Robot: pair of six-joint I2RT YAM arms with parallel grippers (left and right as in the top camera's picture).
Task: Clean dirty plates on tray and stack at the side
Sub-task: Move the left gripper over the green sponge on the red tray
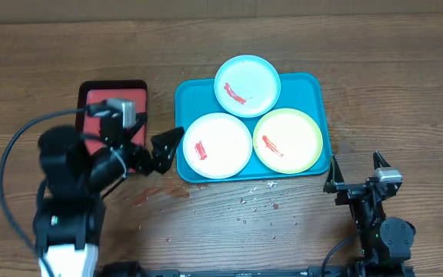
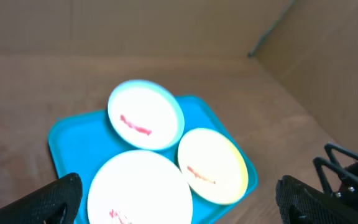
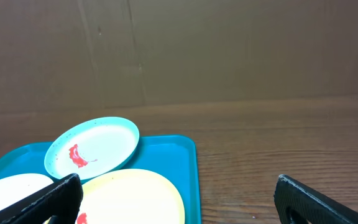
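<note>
The teal tray [image 1: 318, 92] holds three plates, each with a red sauce smear: light blue [image 1: 247, 85] at the back, white [image 1: 218, 145] front left, yellow-green [image 1: 287, 140] front right. My left gripper [image 1: 164, 151] hovers open just off the tray's left edge. In the left wrist view its fingers [image 2: 55, 199] stand wide apart in front of the white plate [image 2: 142, 186], holding nothing. Off the tray's front right corner, my right gripper [image 1: 354, 165] is open and empty. In the right wrist view, the yellow-green plate [image 3: 135, 193] lies low between its fingers [image 3: 322, 202].
A smaller dark-rimmed red tray [image 1: 114, 96] lies left of the teal one, partly under my left arm. Crumbs [image 1: 252, 201] and a reddish smear [image 1: 148, 196] mark the wood in front of the tray. A cardboard wall [image 3: 179, 56] stands behind the table.
</note>
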